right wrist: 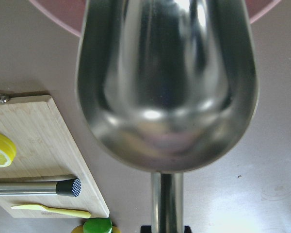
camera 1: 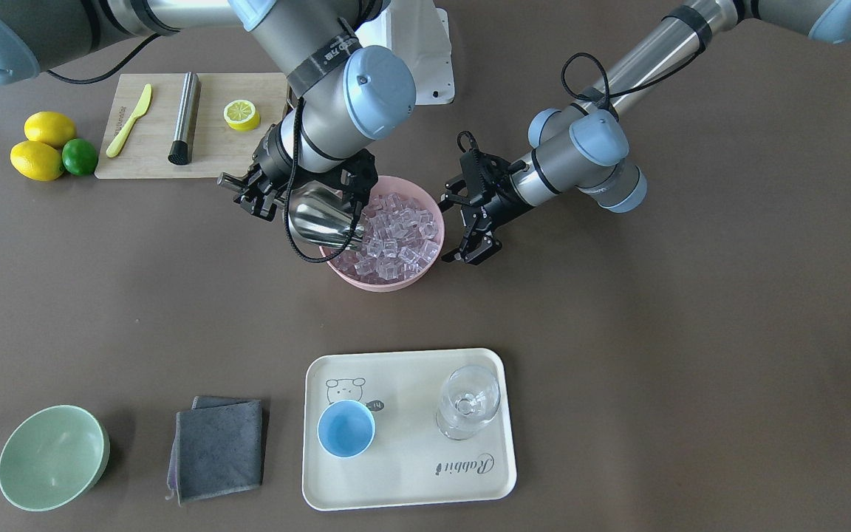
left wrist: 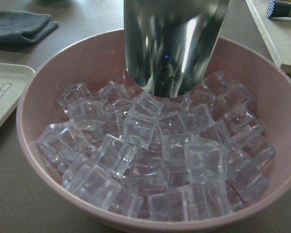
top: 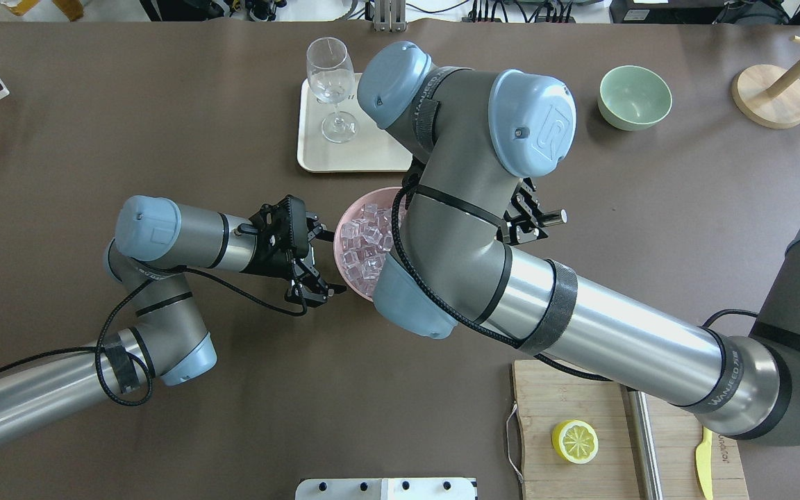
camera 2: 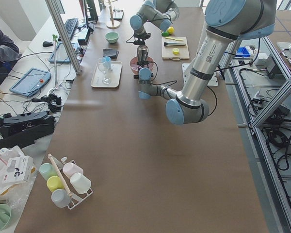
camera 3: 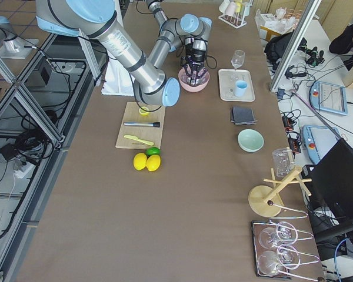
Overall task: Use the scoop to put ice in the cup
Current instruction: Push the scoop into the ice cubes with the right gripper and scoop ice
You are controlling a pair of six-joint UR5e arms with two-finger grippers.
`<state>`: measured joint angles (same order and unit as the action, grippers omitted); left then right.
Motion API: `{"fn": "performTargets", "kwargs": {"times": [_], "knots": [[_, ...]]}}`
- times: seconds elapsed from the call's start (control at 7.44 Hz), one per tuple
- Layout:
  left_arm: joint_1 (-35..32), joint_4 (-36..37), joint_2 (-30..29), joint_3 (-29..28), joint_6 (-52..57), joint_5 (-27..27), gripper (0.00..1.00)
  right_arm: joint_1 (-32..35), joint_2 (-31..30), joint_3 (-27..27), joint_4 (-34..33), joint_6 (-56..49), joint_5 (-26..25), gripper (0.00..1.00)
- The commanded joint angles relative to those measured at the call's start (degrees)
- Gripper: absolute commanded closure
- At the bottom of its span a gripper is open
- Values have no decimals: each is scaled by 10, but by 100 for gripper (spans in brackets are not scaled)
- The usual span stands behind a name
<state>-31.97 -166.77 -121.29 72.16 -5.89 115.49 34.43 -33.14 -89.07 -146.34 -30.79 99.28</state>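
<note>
R gripper fingers clamp the scoop handle, its empty trough dipping into ice in the pink bowl, prob. to dig. L gripper fingers are wide just beside the bowl, maybe steadying. Cup waits well apart.

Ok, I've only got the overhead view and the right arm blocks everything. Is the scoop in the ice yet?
Observer: The scoop points tip-down, its lip at the top cubes of ice in the pink bowl.
Operator: Anything in it?
Observer: No, the right wrist view shows its trough bare.
Operator: And the cup?
Observer: The cup stands upright and empty on the tray, beside the glass.
</note>
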Motion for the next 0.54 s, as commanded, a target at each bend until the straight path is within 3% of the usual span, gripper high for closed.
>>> {"fn": "performTargets", "kwargs": {"times": [0.0, 0.4], "knots": [[0, 0, 0, 0, 0, 0, 2, -2, 25, 42, 12, 11, 1, 100], [0, 0, 0, 0, 0, 0, 2, -13, 35, 65, 33, 30, 2, 100]]}}
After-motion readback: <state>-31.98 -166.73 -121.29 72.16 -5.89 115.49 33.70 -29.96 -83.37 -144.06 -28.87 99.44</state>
